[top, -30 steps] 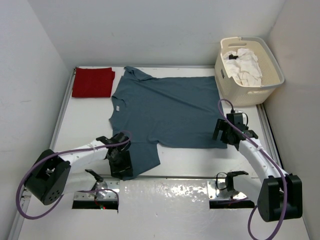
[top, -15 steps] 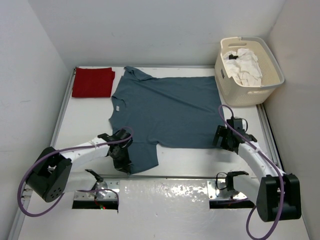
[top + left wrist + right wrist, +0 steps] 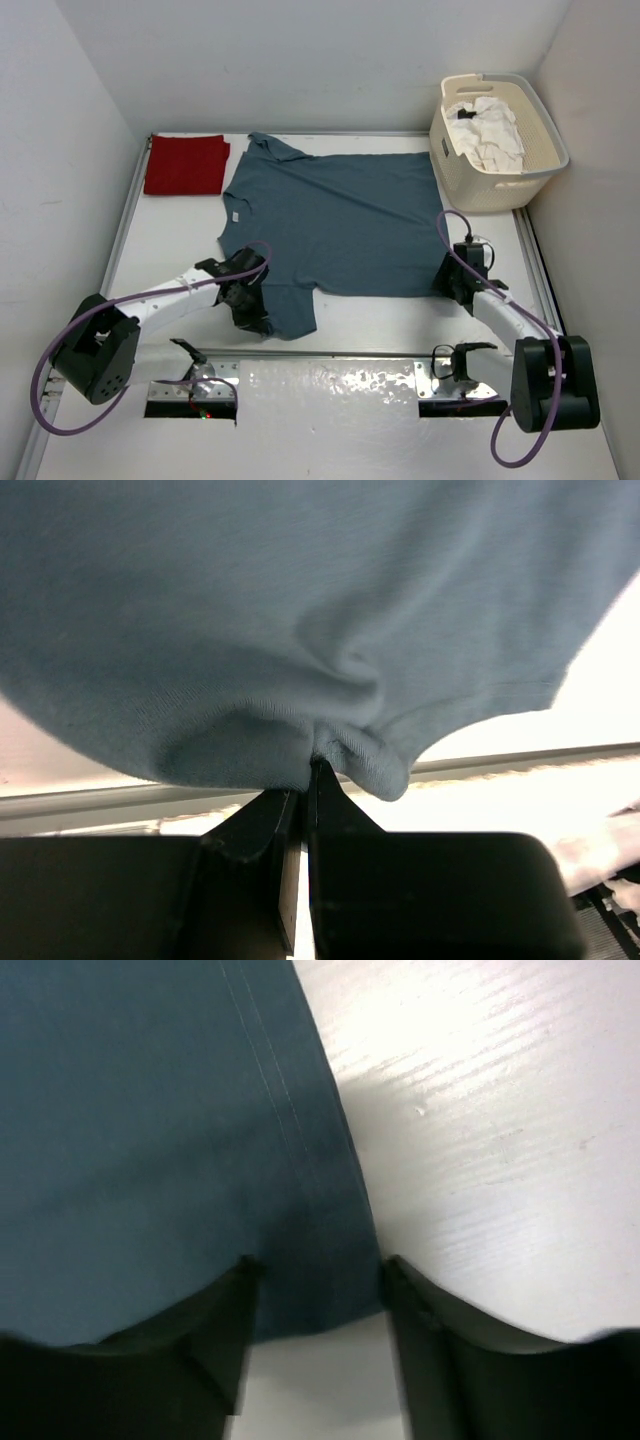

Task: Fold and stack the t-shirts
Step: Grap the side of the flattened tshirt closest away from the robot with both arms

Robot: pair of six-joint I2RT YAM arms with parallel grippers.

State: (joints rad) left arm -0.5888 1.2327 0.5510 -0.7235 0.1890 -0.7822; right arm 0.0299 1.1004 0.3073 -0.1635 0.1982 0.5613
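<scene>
- The blue shirt (image 3: 335, 225) lies spread flat in the middle of the table (image 3: 170, 250), collar to the left and hem to the right. Its near sleeve reaches toward the near edge.
- The red shirt (image 3: 186, 165) sits folded in the far-left corner, just apart from the blue shirt's far sleeve.
- The white shirt (image 3: 487, 135) lies crumpled in the basket (image 3: 548, 150) at the far right.
- The top view only shows the left gripper (image 3: 308, 772) over the near sleeve. The left wrist view shows its jaws together, pinching a puckered bit of that sleeve's hem, with cloth bunched in folds above the pinch.
- The right wrist view shows the right gripper (image 3: 315, 1280) with jaws apart. The shirt's near hem corner lies flat between the fingers, a stitched seam runs away from them, and bare table shows to the right.
- Both arms stretch low over the table from their bases, the left to the sleeve and the right to the hem corner.
- Bare table lies left of the collar and along the near edge between the grippers. A narrow strip separates the hem from the right edge, and the basket stands just beside the far hem corner.
</scene>
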